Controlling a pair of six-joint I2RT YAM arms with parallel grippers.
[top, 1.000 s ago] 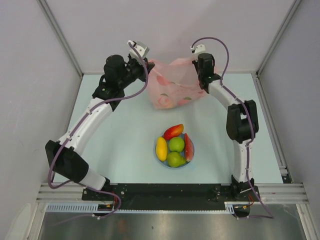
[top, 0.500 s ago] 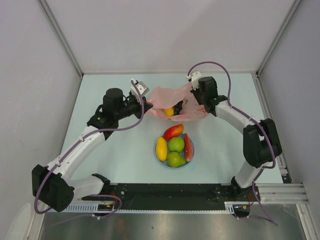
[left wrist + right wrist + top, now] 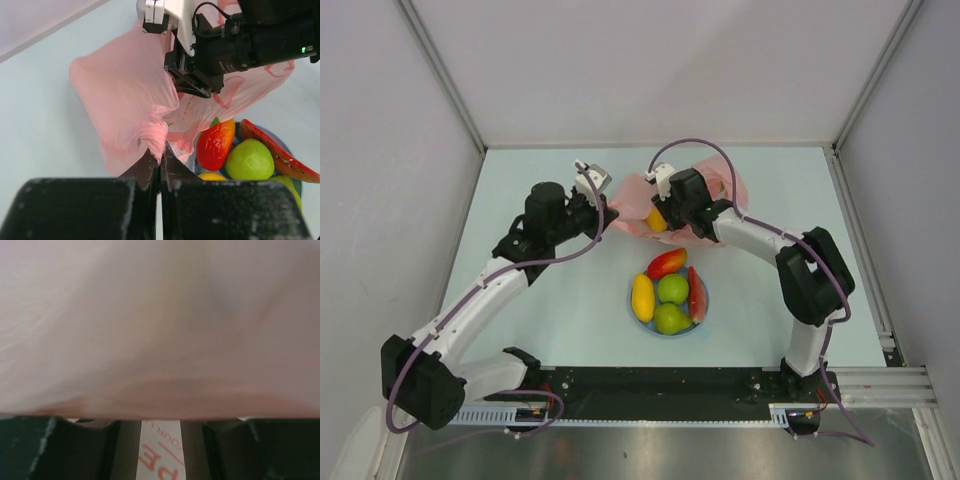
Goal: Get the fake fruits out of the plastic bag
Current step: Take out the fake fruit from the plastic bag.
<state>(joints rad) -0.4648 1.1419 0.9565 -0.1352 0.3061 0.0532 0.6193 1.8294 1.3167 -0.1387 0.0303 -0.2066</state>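
Observation:
The pink plastic bag [image 3: 705, 215] lies crumpled on the table at the back centre. My left gripper [image 3: 613, 212] is shut on a bunched fold of its left edge [image 3: 152, 132], jaws tight together. My right gripper [image 3: 666, 212] is over the bag's middle, right beside a yellow fruit [image 3: 656, 221] that shows at the bag's opening. In the right wrist view, pink plastic [image 3: 160, 325] covers nearly everything. Its fingers [image 3: 75, 450] stand apart, with printed plastic between them. Other fake fruits lie on the plate: red [image 3: 666, 263], yellow [image 3: 642, 297], two green [image 3: 672, 289] and a red slice [image 3: 697, 295].
The round light blue plate [image 3: 703, 312] sits in front of the bag, near the table's middle, and its edge shows in the left wrist view [image 3: 265, 131]. The right arm's wrist [image 3: 225, 45] hangs close above the bag. Grey walls enclose the table on three sides.
The bag, held up by both grippers a second ago, is now down on the table. My right gripper has moved left over it. The yellow fruit has come into view.

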